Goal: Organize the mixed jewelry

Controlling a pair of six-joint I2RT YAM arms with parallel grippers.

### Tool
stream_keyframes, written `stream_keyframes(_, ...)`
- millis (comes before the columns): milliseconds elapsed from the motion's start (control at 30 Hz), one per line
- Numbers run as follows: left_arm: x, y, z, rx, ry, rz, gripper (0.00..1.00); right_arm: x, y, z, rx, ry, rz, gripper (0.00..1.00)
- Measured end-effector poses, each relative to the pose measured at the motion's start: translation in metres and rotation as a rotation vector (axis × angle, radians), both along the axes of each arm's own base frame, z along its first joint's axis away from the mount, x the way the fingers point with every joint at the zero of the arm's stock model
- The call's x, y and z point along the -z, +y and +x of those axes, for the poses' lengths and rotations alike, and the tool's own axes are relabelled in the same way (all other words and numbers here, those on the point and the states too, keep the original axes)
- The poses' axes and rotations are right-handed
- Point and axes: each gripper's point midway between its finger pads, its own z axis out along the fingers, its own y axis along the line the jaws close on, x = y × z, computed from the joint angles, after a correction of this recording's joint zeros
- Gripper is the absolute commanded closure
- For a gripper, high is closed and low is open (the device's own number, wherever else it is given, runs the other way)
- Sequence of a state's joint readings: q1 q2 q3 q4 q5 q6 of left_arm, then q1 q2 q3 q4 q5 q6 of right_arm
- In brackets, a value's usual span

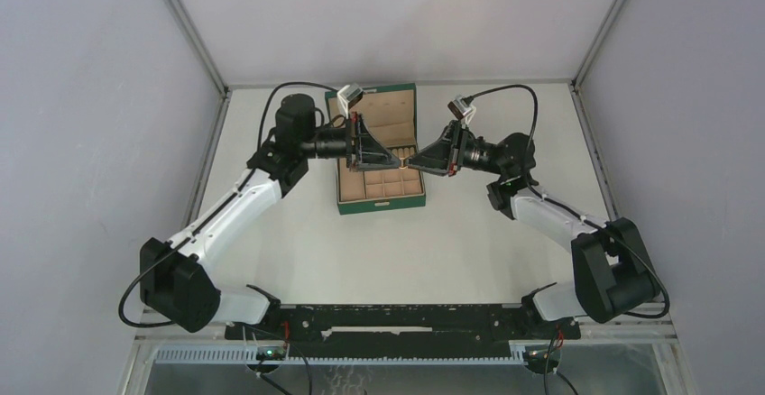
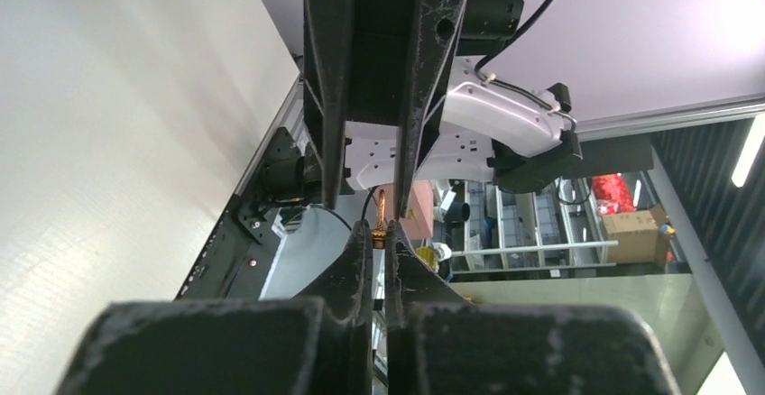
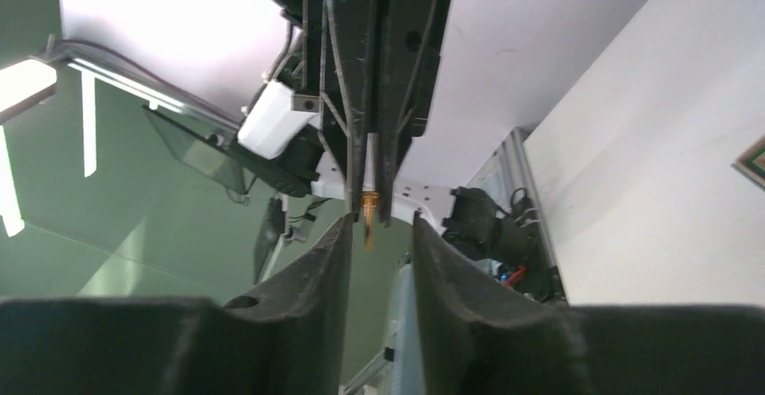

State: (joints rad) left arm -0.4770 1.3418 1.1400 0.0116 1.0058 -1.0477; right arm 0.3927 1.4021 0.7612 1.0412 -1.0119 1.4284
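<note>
**Q:** Where is the gold ring (image 3: 368,213) shown?

**A:** At frame centre in both wrist views, held in the air. It is pinched between the closed fingertips of the left gripper (image 2: 380,233). In the overhead view the ring can just be made out, and the two sets of tips are seen meeting just above centre, over the green box (image 1: 379,206) on the table (image 1: 451,251).

**Q:** And the right gripper (image 3: 382,222)?

**A:** Its fingers are parted, one on each side of the ring. No contact can be confirmed.

**Q:** Which step is judged to be in hand?

**A:** A hand-to-hand transfer. Next, the right gripper should be drawn straight back so that the ring is not snagged. A tan compartment (image 1: 383,179) is then to be chosen and the ring lowered into it.
</note>
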Motion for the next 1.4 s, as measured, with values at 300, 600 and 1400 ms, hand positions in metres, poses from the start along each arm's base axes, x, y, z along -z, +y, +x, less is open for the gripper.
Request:
stream_keyframes(300,0.019,0.011,0.033,-0.169,0.004,0.2,1.0,0.009,-0.044,0.021,0.243,0.018,-0.144,0.4)
stream_keyframes(600,0.106,0.037,0.107,-0.479,0.015,0.672,1.0,0.06,-0.147,0.042,0.718,0.179,-0.438,0.41)
stream_keyframes(1400,0.214,0.036,0.188,-0.632,-0.083,1.134,1.0,0.116,-0.178,-0.011,0.765,0.351,-0.686,0.42)
